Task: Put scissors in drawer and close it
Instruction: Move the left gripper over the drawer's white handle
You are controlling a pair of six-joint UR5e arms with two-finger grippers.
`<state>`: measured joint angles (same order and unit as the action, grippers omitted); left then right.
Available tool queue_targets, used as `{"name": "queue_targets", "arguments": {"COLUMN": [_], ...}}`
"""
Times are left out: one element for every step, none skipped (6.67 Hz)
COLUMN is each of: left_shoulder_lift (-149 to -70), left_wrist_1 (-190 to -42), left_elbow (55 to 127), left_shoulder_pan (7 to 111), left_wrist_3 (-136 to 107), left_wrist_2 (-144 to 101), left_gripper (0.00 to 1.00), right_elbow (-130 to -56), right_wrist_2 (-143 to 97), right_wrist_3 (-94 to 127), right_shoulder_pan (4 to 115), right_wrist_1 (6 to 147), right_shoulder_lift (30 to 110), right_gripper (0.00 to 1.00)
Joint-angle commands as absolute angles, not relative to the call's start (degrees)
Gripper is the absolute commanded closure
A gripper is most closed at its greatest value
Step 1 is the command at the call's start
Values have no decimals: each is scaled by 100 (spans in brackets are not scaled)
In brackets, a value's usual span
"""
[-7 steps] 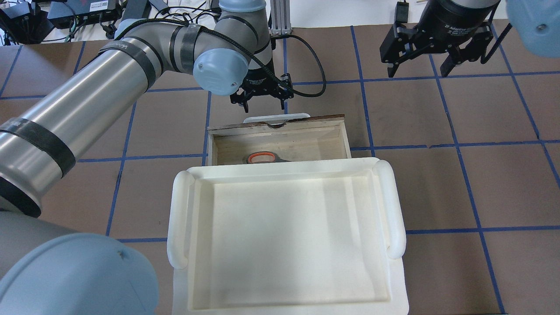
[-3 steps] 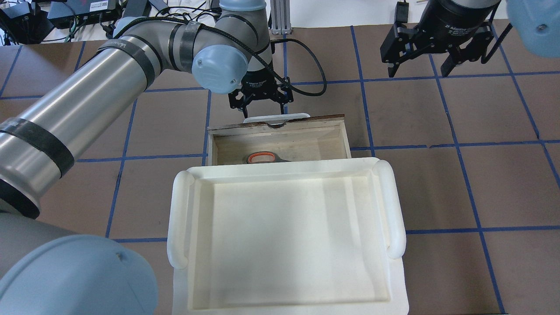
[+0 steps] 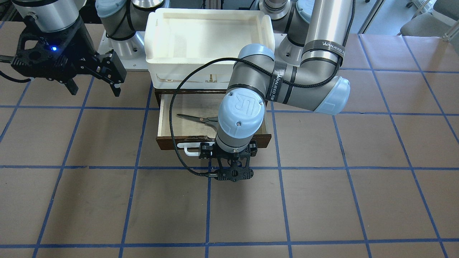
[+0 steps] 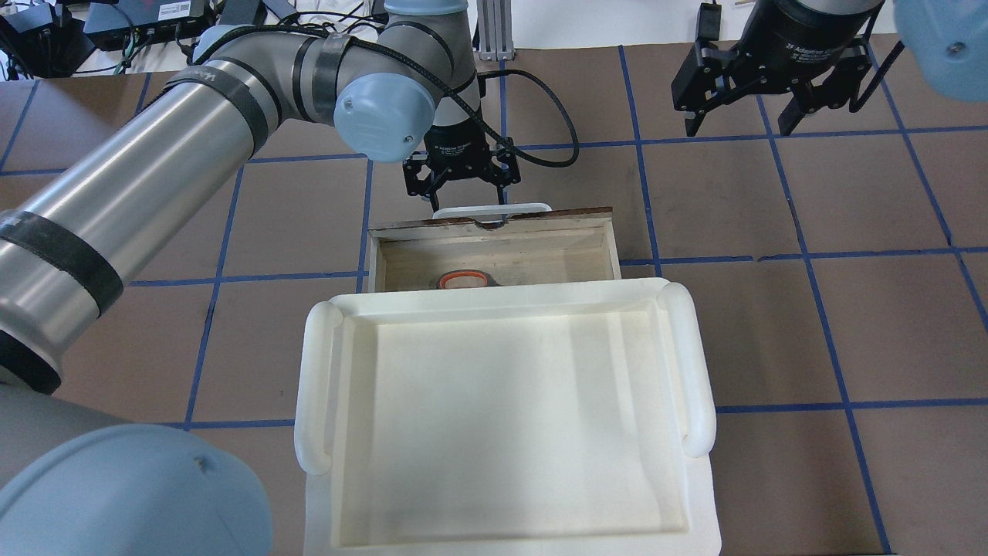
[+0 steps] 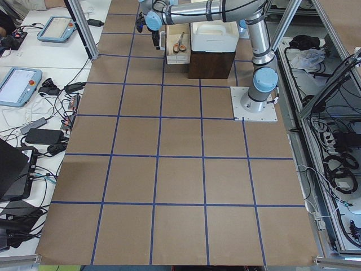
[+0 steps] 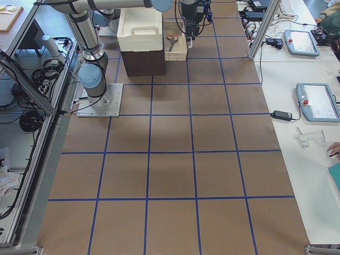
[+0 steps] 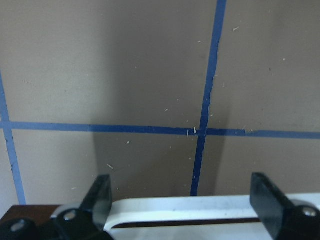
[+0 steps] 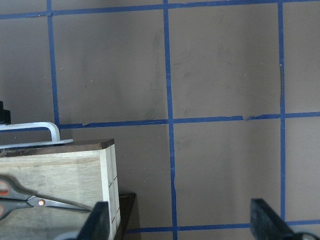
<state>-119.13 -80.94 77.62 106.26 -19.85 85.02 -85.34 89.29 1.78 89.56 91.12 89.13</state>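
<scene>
The drawer (image 4: 494, 225) stands partly pulled out from under the white tray, with its white bar handle (image 4: 491, 208) facing away from the robot. The scissors (image 3: 196, 118) lie flat inside it, blades pointing to the robot's right; their orange handle (image 4: 463, 278) shows at the tray's edge, and they also show in the right wrist view (image 8: 30, 200). My left gripper (image 4: 461, 185) is open and points down, its fingers (image 7: 100, 195) both at the handle's outer side. My right gripper (image 4: 741, 116) is open and empty, raised off to the drawer's right.
A large white plastic tray (image 4: 316, 386) sits on top of the dark cabinet that holds the drawer (image 3: 160, 118). Brown tabletop with a blue tape grid (image 3: 279, 200) surrounds it. A black cable (image 3: 172, 118) loops from the left wrist over the drawer.
My left gripper has moved toward the robot, up to the drawer's white handle. The drawer seems to have slid slightly inward. The right gripper has not moved.
</scene>
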Motion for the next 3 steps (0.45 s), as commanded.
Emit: {"name": "queue_targets", "arguments": {"left_shoulder_lift": [-11883,-11874,-11874], "left_wrist_1": [-8279,-8384,-8489], "left_elbow": [7769,7770,7770], "left_shoulder_pan": [10626,10626,10626], "left_wrist_3": [-1986,-1995,-1995], "left_wrist_2": [8325,8315,8314], "left_gripper": [0,0,0], "right_elbow": [-8534,-8534,-8534], "right_wrist_2": [8938,8938,8938], "right_wrist_3": [185,185,185], "right_shoulder_pan": [8956,8956,8956], "right_wrist_1": [9105,9105,9105], "right_shoulder_lift": [8912,8912,8912], "right_gripper": [0,0,0]}}
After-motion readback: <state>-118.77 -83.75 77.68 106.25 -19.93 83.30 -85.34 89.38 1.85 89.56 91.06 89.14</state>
